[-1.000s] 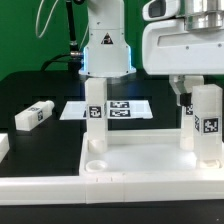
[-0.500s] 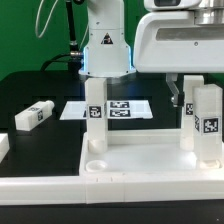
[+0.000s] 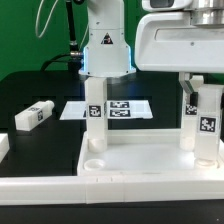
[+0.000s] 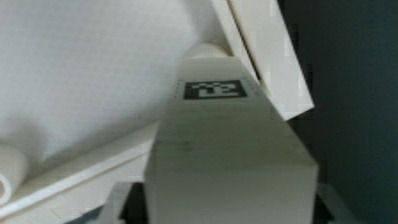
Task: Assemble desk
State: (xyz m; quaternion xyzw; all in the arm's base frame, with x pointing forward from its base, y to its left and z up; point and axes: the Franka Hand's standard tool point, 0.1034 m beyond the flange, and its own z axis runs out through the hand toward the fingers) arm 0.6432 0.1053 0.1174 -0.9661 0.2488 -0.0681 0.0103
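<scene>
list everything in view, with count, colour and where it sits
table: one, black, under everything
tabletop: one, white, rimmed, flat in the foreground
upright legs: three, white with black-and-white tags, standing on the tabletop, one at the exterior view's left, two at its right
loose leg: one, white, lying on the table, exterior view's left
marker board: one, white with black tags, behind the tabletop
border bar: one, white, along the front edge
white block: one, cut off at the exterior view's left edge
arms: two, white, one behind the marker board, one with the gripper at the exterior view's upper right
gripper: one, white, dark jaws beside the nearest right leg's top, grip unclear
</scene>
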